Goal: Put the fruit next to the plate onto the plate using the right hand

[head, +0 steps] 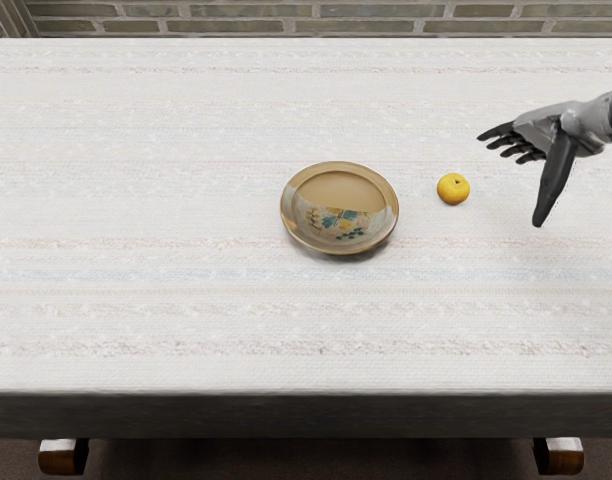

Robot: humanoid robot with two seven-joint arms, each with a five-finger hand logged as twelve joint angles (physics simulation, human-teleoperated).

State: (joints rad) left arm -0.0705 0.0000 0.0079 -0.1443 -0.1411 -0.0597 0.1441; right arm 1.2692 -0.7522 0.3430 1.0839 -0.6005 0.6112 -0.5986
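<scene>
White table [136, 300] in front of a brick wall [286, 15]: you've got the yellow fruit [453, 188] sitting just right of the plate [285, 208], not touching it, and your right hand [548, 137] hovering further right, fingers spread wide, holding nothing.

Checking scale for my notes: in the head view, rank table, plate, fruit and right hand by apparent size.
1. table
2. plate
3. right hand, spread open, spanning nearly as much as the plate, so that pair is close
4. fruit
</scene>
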